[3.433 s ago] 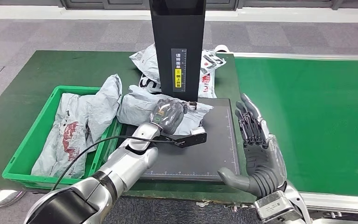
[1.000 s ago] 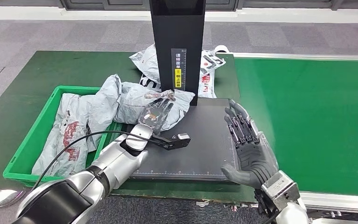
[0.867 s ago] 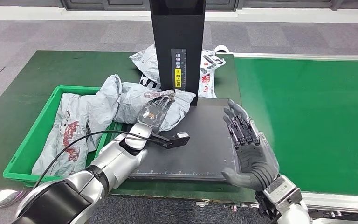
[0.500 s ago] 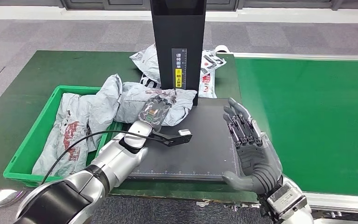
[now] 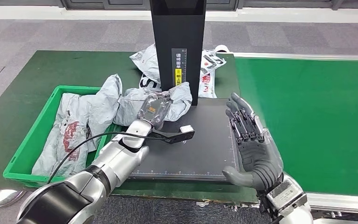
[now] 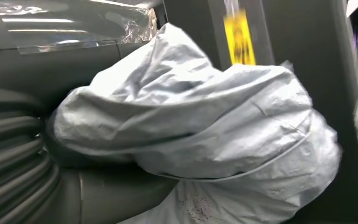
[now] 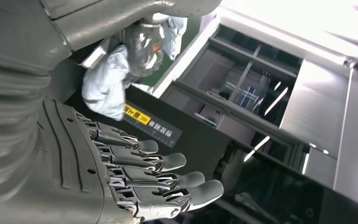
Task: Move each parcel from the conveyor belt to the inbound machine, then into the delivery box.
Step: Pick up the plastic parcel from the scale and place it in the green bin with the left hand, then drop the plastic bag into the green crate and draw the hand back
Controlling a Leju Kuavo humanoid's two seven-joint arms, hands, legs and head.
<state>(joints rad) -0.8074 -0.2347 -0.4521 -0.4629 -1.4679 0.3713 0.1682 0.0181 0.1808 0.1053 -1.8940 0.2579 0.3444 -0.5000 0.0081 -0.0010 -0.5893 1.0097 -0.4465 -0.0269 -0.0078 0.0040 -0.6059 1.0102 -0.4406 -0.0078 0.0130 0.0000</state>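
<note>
One parcel between scanner and box

I have my left hand (image 5: 153,111) gripping the grey parcel (image 5: 177,100) at the inbound machine's (image 5: 177,42) dark platform edge, beside the green delivery box (image 5: 30,142). My right hand (image 5: 251,144) hovers spread, holding nothing. I judge the scan step done; next I should carry the parcel leftward over the box rim and release.

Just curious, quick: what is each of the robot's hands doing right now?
Left hand: holding the grey parcel.
Right hand: open, fingers apart, holding nothing.
</note>
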